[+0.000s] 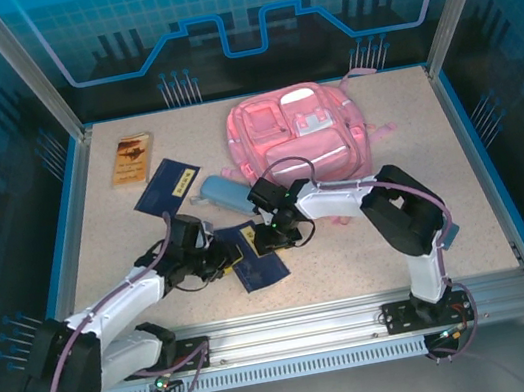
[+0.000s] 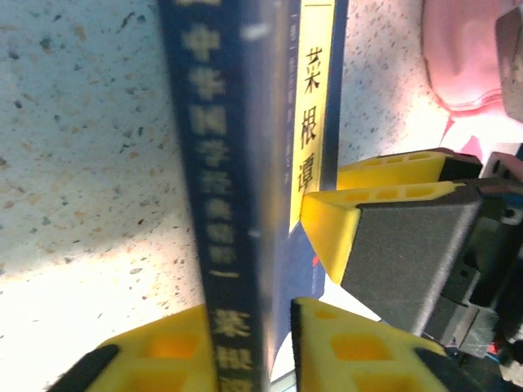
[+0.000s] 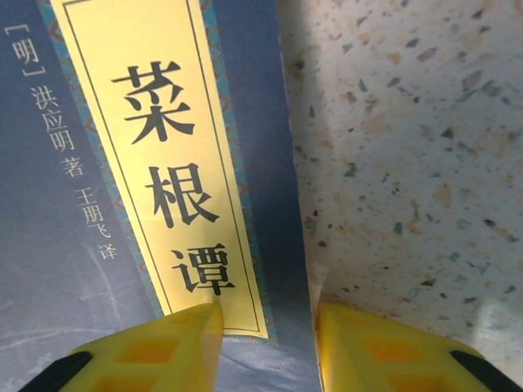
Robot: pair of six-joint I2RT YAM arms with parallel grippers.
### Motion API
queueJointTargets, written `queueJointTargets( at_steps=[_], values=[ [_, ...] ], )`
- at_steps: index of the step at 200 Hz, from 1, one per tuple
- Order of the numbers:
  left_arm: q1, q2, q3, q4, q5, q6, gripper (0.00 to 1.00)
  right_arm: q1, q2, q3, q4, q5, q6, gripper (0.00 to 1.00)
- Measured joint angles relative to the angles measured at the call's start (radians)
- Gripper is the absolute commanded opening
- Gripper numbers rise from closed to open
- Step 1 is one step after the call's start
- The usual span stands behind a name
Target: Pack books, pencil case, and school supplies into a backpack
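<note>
Straddling book (image 2: 221, 163), perhaps pinching: left tool (image 2: 247, 327)

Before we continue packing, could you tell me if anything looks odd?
Yes: the nearest navy book has both the left tool and right tool on it, and it seems tipped up off the table.
</note>
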Motion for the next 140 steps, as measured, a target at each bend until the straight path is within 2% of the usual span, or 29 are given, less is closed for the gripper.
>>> queueJointTargets(
  at_steps=[20,42,72,102,140],
  values=[
    [0.000,0.015,0.032,-0.040,-0.012,0.020,0.00,-0.001,-0.016,-0.018,0.021,-0.016,-0.004,0.47],
    [-0.005,0.006,0.087,-0.120,-0.054,0.054,0.00,-0.016,-0.059,-0.056,0.056,-0.035,0.004,0.66],
    [0.000,-0.071,0.215,-0.282,-0.153,0.105,0.00,-0.074,-0.195,-0.124,0.105,-0.045,0.019,0.82],
    [0.004,-0.139,0.392,-0.397,-0.211,0.148,0.00,-0.173,-0.364,-0.160,0.184,-0.053,0.045,0.89],
    [0.009,-0.131,0.508,-0.364,-0.231,0.153,0.00,-0.319,-0.474,-0.174,0.341,-0.162,0.111,0.97]
  ],
)
